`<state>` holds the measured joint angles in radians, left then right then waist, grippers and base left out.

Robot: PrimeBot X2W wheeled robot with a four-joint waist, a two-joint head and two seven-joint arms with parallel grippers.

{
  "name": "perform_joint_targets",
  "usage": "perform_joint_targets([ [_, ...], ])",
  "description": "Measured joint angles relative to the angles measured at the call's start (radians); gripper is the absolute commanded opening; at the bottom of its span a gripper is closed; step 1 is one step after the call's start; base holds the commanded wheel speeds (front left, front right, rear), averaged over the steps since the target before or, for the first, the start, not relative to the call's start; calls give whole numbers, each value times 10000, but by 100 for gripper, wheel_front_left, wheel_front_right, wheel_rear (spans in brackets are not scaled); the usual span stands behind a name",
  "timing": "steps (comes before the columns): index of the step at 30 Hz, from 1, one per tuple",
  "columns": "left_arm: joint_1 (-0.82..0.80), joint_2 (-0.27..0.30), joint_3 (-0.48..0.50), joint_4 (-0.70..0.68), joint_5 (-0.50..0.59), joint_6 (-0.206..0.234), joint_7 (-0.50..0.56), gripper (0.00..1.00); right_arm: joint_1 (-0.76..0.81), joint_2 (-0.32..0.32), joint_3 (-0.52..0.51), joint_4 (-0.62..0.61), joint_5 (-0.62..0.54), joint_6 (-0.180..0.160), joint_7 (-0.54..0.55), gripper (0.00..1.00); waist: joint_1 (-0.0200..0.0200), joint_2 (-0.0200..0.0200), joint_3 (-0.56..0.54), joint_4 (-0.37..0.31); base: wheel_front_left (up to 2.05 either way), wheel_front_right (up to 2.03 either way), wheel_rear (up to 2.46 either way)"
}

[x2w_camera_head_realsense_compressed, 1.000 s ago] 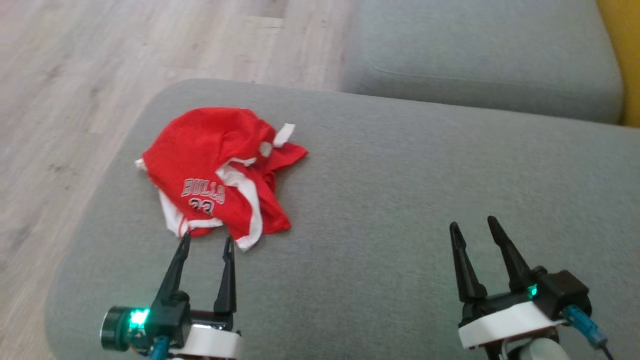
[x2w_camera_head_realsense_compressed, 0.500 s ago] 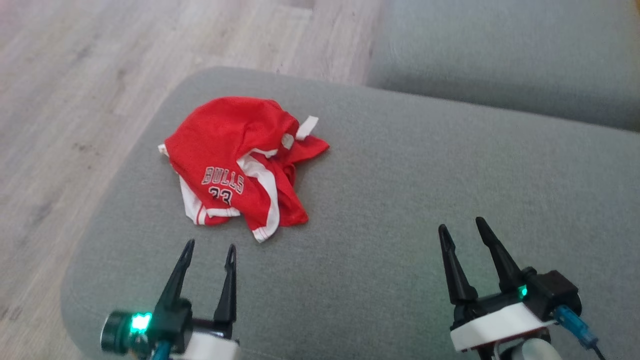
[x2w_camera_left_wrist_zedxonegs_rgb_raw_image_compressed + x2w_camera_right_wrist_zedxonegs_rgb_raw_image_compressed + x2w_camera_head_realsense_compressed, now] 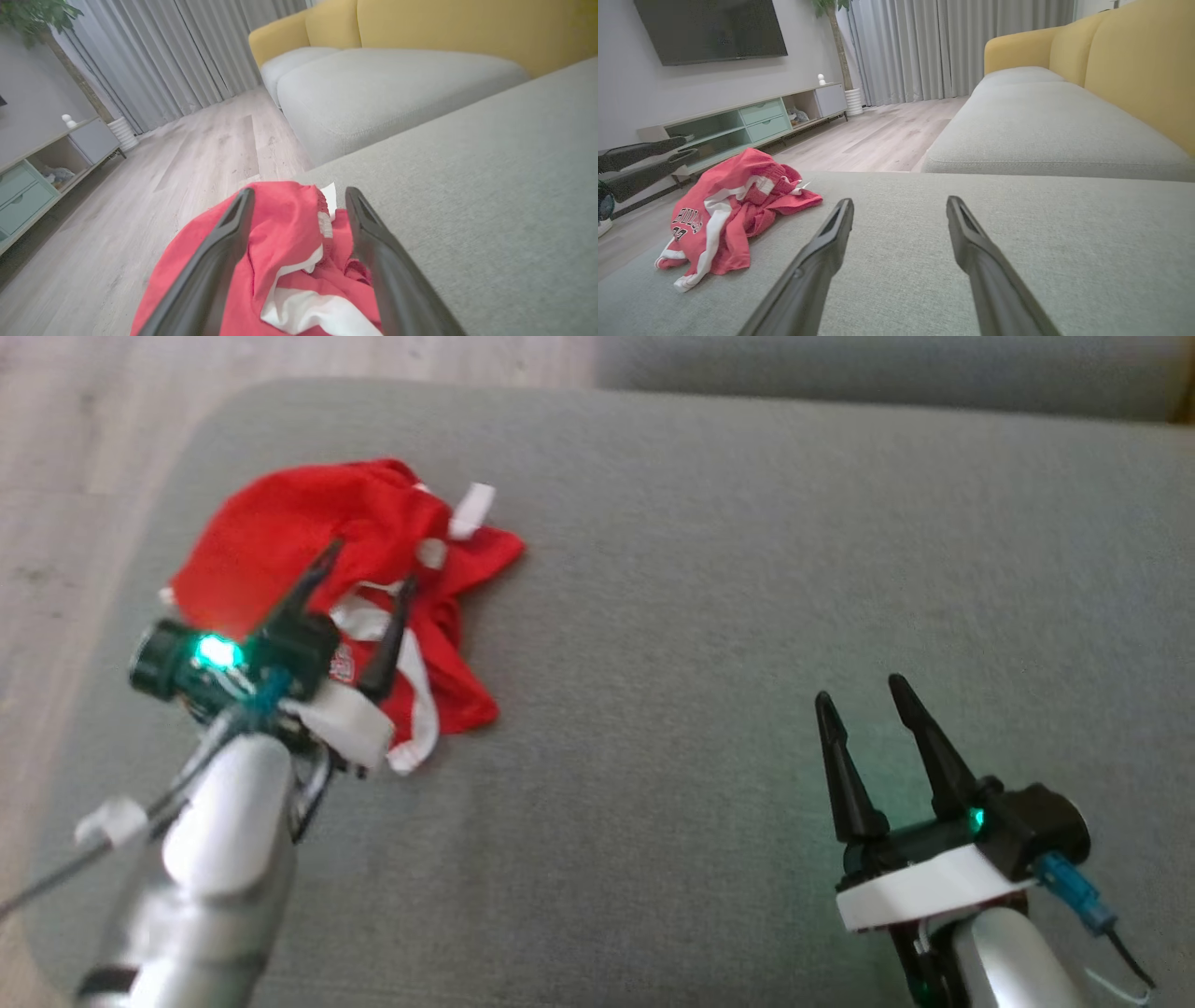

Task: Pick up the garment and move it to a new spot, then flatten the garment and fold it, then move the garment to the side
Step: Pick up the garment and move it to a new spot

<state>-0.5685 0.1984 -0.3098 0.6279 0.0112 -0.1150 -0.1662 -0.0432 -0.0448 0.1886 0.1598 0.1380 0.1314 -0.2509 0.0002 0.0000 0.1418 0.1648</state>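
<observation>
The garment (image 3: 280, 523) is a crumpled red jersey with white trim, lying near the left end of the grey sofa cushion (image 3: 709, 616). My left gripper (image 3: 370, 569) hovers open just over it, fingers pointing across the heap. In the left wrist view the garment (image 3: 280, 224) lies under and between the spread fingers of the left gripper (image 3: 299, 192). In the right wrist view the garment (image 3: 724, 205) lies far left, with the left gripper (image 3: 691, 145) open above its edge. My right gripper (image 3: 861, 693) is open over bare cushion at the lower right, also seen as the right gripper (image 3: 900, 200).
Wooden floor (image 3: 56, 476) runs past the cushion's left edge, close to the garment. A second grey seat cushion (image 3: 840, 373) lies beyond, with a yellow backrest (image 3: 1134, 70) to the right. A low TV cabinet (image 3: 752, 121) stands across the room.
My left gripper has moved forward from short of the garment to over it, still open. The head camera has shifted. The right gripper has kept its place and stays open.
</observation>
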Motion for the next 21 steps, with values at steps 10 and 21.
perform_joint_targets([
  [10, -1958, 443, -163, 2901, -303, -98, 88, 100, -683, -6, 4, -178, 2, 0, -2, 100, 0, 0, 1156, -837, 0, 0, 0],
  [21, -2351, 334, -506, 3300, -380, -73, -832, 0, -693, -8, -121, -109, 19, 0, -2, 100, -2, 0, 1140, -1063, 0, 0, 0],
])
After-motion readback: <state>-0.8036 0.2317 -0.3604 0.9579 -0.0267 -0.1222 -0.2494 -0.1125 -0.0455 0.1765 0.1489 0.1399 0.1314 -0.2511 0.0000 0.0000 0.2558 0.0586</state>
